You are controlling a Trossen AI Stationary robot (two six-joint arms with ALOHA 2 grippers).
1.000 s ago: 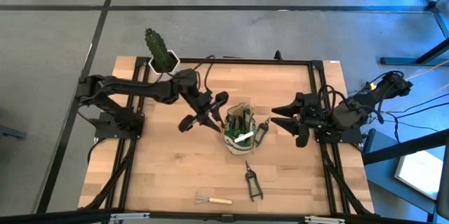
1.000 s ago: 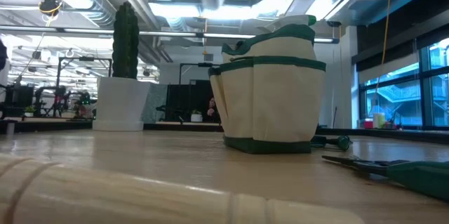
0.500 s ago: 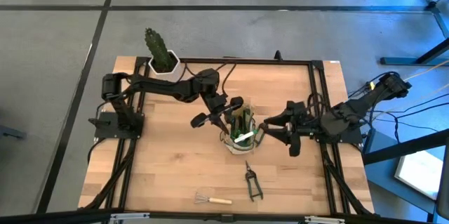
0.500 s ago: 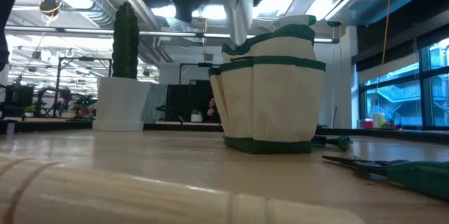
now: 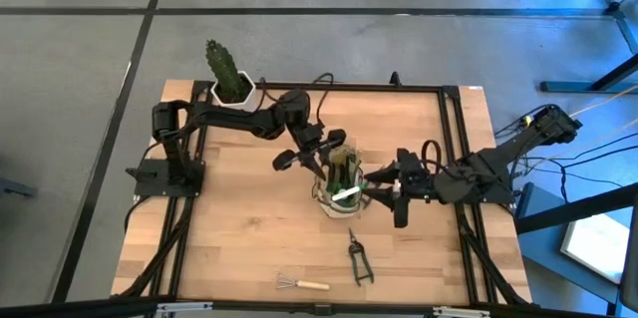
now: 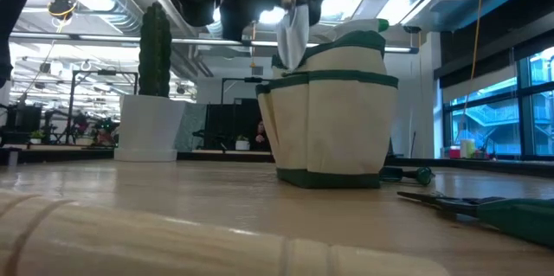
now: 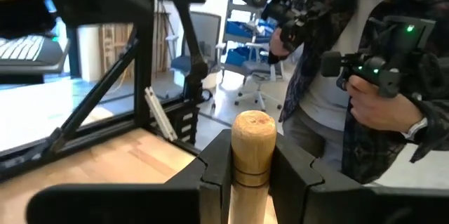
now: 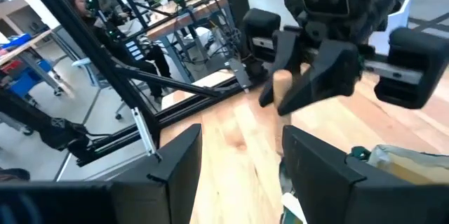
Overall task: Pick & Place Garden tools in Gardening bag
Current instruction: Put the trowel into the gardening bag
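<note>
Nearest the front edge of the tabletop (image 5: 239, 238): small wire rake (image 5: 302, 282) with wooden handle, lying flat, untouched. Just beside it toward the right, dark pruning shears (image 5: 358, 257), also flat, well apart from both grippers; in the low view, green shear handles (image 6: 511, 214) at the right.

Mid-table: gardening bag (image 5: 342, 186), upright, cream side pockets with green trim in the low view (image 6: 333, 116), tool handles already poking out of the top.

Left gripper (image 5: 310, 159) directly above the bag's left rim, clenched on a trowel (image 6: 292, 25) by its wooden handle (image 7: 251, 155); handle end standing up between the two dark fingers (image 7: 214, 175) in the left wrist view. Grey blade pointing down, tip right at rim height of the bag, whether already inside a pocket cannot be told.

Right gripper (image 5: 384, 177) at the bag's right side, fingers (image 8: 177, 161) spread apart, holding nothing, close beside the rim; contact with the fabric unclear.

Far left corner: cactus (image 5: 223, 67) in a white pot (image 6: 149, 127).

Beyond the table, in the left wrist view: a person (image 7: 351, 62) holding a dark device.
</note>
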